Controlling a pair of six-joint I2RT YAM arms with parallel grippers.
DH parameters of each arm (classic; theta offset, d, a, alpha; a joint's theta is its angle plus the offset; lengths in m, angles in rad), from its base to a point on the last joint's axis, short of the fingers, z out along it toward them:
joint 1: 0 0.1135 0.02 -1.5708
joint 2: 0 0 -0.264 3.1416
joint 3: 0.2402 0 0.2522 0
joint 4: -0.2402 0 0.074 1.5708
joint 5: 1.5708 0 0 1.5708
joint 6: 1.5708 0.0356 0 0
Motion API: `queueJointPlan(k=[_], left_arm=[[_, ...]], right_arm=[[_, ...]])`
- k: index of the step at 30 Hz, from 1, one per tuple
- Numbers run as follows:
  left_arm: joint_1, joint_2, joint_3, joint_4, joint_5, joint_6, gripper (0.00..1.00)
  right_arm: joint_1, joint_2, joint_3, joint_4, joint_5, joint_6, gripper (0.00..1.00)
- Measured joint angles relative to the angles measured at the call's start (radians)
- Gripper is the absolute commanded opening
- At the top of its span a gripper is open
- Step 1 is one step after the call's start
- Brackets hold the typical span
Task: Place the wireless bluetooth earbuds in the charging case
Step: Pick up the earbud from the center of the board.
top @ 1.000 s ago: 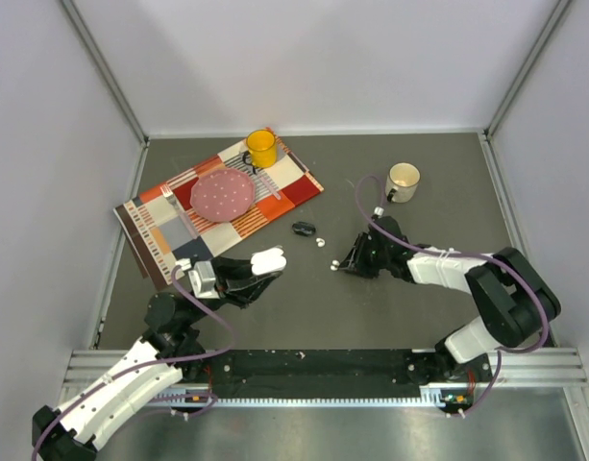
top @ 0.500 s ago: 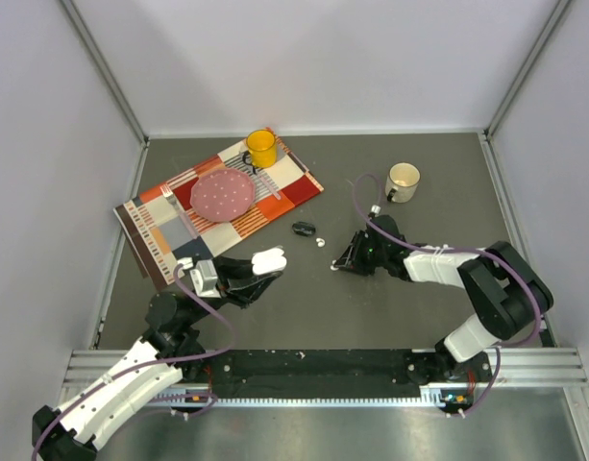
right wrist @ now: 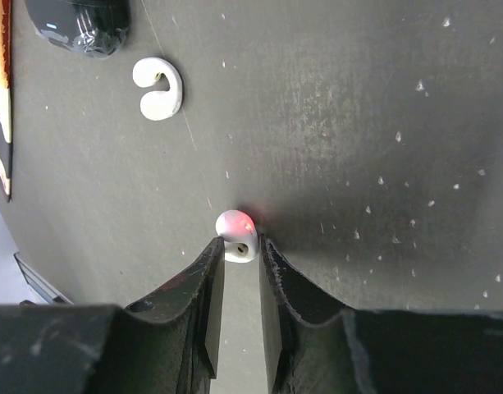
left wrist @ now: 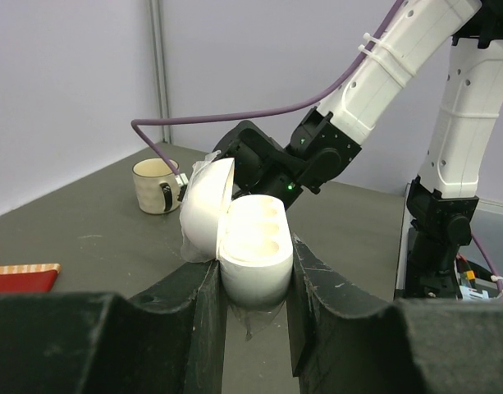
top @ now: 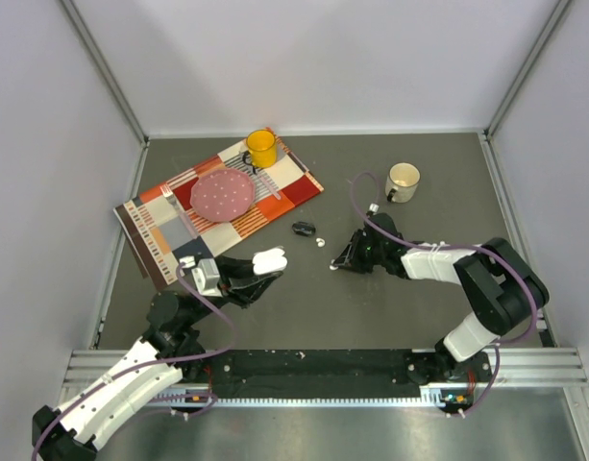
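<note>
Low in the left-wrist view, the left fingers (left wrist: 255, 275) are clamped on the open white charging case (left wrist: 249, 238) (lid tipped back, two wells showing). At lower centre of the right-wrist view, the right fingers (right wrist: 239, 250) stand narrowly apart around one white earbud (right wrist: 236, 232) lying on the bench (right wrist: 382, 164). I cannot tell whether they pinch it. A second white earbud (right wrist: 158, 89) lies at upper left.

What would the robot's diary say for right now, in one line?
left gripper: shut on open white case | right gripper: tips flank white earbud on table, grip unclear | wells: empty
</note>
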Motion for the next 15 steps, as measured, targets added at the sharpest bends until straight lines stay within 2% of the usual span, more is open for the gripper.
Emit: queueJointPlan(k=[15], left_arm=[[0.0, 0.0, 0.0, -0.012, -0.008, 0.0, 0.0]], right_arm=[[0.006, 0.0, 0.007, -0.01, -0.003, 0.0, 0.17]])
